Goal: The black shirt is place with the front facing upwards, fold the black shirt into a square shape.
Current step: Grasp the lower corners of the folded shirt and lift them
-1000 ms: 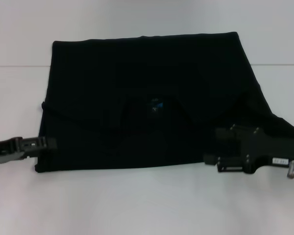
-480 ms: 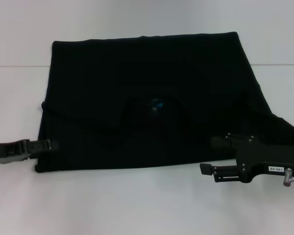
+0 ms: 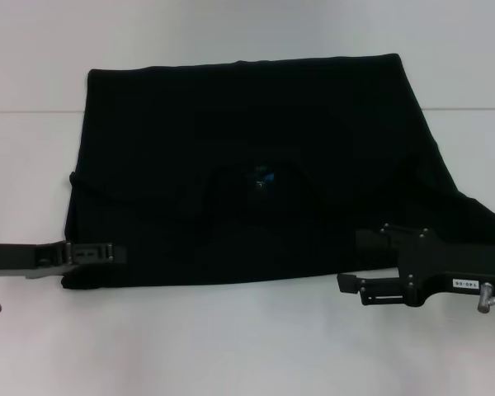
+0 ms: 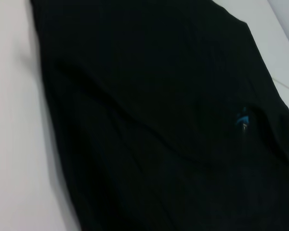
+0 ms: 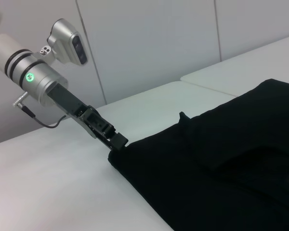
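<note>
The black shirt (image 3: 247, 165) lies partly folded across the middle of the white table (image 3: 231, 346). At lower left the left gripper (image 3: 107, 252) reaches the shirt's near corner, jaws open at its edge; at lower right the right gripper (image 3: 351, 285) sits beside the hem, jaw state unclear

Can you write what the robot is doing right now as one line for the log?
stage: folding | black shirt: partly folded, flat on white table | left gripper: at shirt's near-left corner | right gripper: at near-right edge
</note>
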{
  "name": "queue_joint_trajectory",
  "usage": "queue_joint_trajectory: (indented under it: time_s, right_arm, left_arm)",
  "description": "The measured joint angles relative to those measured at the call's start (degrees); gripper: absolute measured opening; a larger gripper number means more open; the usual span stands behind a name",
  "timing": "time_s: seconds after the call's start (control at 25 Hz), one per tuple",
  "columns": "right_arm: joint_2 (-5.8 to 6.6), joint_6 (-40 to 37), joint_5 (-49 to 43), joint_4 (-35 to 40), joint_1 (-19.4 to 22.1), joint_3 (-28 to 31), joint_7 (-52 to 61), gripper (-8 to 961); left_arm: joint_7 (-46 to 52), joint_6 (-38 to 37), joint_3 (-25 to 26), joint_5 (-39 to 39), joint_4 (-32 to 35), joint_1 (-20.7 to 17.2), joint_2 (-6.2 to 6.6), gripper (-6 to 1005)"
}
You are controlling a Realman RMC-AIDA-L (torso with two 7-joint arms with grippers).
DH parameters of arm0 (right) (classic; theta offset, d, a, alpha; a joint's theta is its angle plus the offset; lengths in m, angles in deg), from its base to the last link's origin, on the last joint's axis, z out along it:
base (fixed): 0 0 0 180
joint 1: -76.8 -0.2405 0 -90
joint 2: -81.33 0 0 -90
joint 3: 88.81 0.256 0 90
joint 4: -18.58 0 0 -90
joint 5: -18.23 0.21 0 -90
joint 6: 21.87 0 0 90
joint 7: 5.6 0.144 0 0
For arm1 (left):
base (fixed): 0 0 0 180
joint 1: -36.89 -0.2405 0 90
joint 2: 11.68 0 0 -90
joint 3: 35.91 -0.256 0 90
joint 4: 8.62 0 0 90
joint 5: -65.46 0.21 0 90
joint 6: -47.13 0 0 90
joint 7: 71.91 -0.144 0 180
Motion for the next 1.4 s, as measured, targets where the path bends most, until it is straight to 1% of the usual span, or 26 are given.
queue_joint_trajectory:
  time_s: [0.2, 0.32, 0.4, 0.52, 0.72, 0.76, 0.88, 0.92, 0.96, 1.08, 1.12, 1.16, 1.24, 1.32, 1.36, 1.4]
  right_arm:
    - [0.00, 0.01, 0.16, 0.00, 0.00, 0.12, 0.01, 943]
    - [0.00, 0.00, 0.27, 0.00, 0.06, 0.24, 0.06, 943]
    - [0.01, -0.01, 0.31, 0.00, 0.07, 0.27, 0.08, 943]
    - [0.21, -0.11, 0.32, 0.00, 0.08, 0.51, 0.42, 943]
    - [1.00, -0.09, 0.31, 0.74, 0.09, 0.94, 4.95, 943]
    - [1.32, 0.00, 0.24, 1.15, 0.09, 0.93, 6.66, 943]
    - [2.82, 0.20, 0.08, 2.43, -0.14, 0.48, 13.43, 942]
    - [3.53, 0.20, 0.01, 2.88, -0.29, 0.27, 16.32, 942]
    - [4.34, 0.13, -0.03, 3.49, -0.42, 0.07, 19.52, 942]
    - [6.94, -0.23, -0.30, 6.16, -0.57, -0.62, 29.66, 942]
    - [7.96, -0.19, -0.84, 7.38, -0.66, -0.85, 33.93, 942]
    - [9.02, -0.33, -2.02, 8.51, -0.85, -1.07, 37.60, 942]
    - [11.08, -0.34, -5.50, 10.41, -1.61, -1.38, 45.02, 942]
    - [13.02, -0.34, -11.20, 12.01, -2.99, -1.47, 52.62, 942]
    - [13.55, -0.38, -15.17, 12.98, -3.86, -1.32, 55.87, 942]
    - [13.76, -0.40, -17.52, 13.68, -4.41, -1.12, 57.44, 942]
  left_arm:
    - [1.47, 1.02, -2.88, -0.01, 0.18, 0.57, -0.02, 892]
    - [3.93, 2.66, -5.52, -0.01, 0.33, 0.80, -0.02, 873]
    - [4.46, 2.94, -5.90, -0.01, 0.43, 0.80, -0.01, 860]
    - [4.98, 3.03, -6.13, -0.01, 0.50, 0.87, 0.24, 694]
    - [4.97, 2.44, -6.17, -0.01, 0.49, 0.93, 0.52, 554]
    - [4.91, 2.30, -6.18, -0.01, 0.48, 0.97, 0.55, 525]
    - [4.76, 2.16, -6.20, -0.01, 0.23, 1.14, 0.65, 441]
    - [4.76, 2.13, -6.20, -0.01, 0.17, 1.19, 0.68, 413]
    - [4.77, 2.11, -6.22, -0.01, 0.14, 1.23, 0.69, 385]
    - [4.79, 1.98, -6.25, -0.01, 0.08, 1.36, 0.69, 244]
    - [4.79, 1.94, -6.24, -0.01, 0.08, 1.36, 0.70, 197]
    - [4.80, 1.80, -6.23, -0.02, 0.08, 1.40, 0.70, 150]
    - [4.81, 1.56, -6.05, -0.01, 0.15, 1.39, 0.75, 116]
    - [4.81, 1.33, -5.85, -0.09, 0.23, 1.28, 0.77, 82]
    - [4.82, 1.30, -5.81, -0.22, 0.27, 1.19, 0.78, 65]
    - [4.82, 1.29, -5.76, -0.30, 0.30, 1.09, 0.82, 48]
